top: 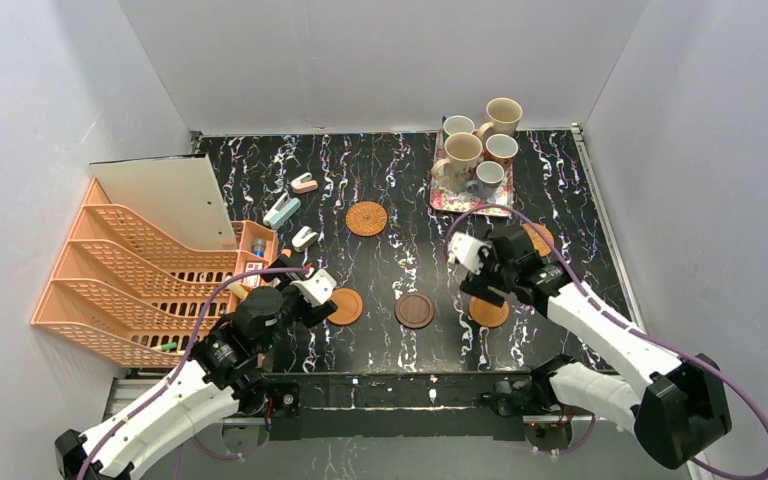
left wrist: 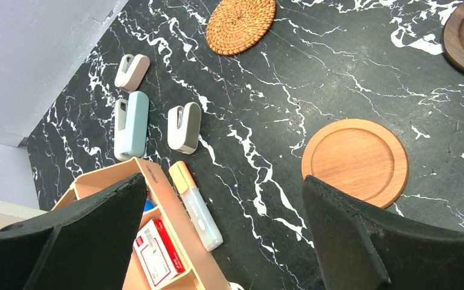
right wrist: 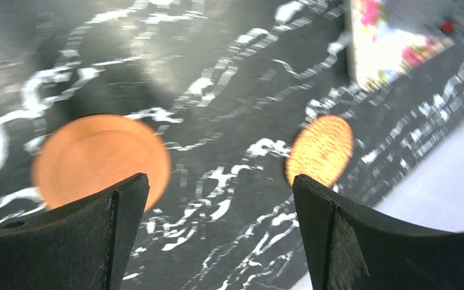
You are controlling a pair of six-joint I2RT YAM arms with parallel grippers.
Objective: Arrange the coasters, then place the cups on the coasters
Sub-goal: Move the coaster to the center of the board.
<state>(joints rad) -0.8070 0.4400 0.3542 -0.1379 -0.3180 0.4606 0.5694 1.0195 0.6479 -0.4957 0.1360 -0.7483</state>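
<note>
- Top external view: woven rattan coaster (top: 366, 218), round, flat, mid-worktop (top: 400, 170).
- Dark brown coaster (top: 414, 310) flat between two smooth orange-brown coasters (top: 345, 306), nearer the arms.
- Cups (top: 463, 155) upright on floral tray (top: 450, 202), far right.
- Left tool (left wrist: 222, 181), right tool (right wrist: 217, 181): jaws wide, holding nothing.

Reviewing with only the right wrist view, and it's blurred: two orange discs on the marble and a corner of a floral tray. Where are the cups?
Observer: All five cups stand on the floral tray at the far side of the table, right of centre. None sits on a coaster.
Operator: How many coasters beyond my two?
Observer: Three: a woven coaster mid-table, a dark brown coaster near the front, and a smooth coaster to its left.
Operator: Is the left arm carrying anything?
Observer: No, the left gripper is open and empty.
</note>
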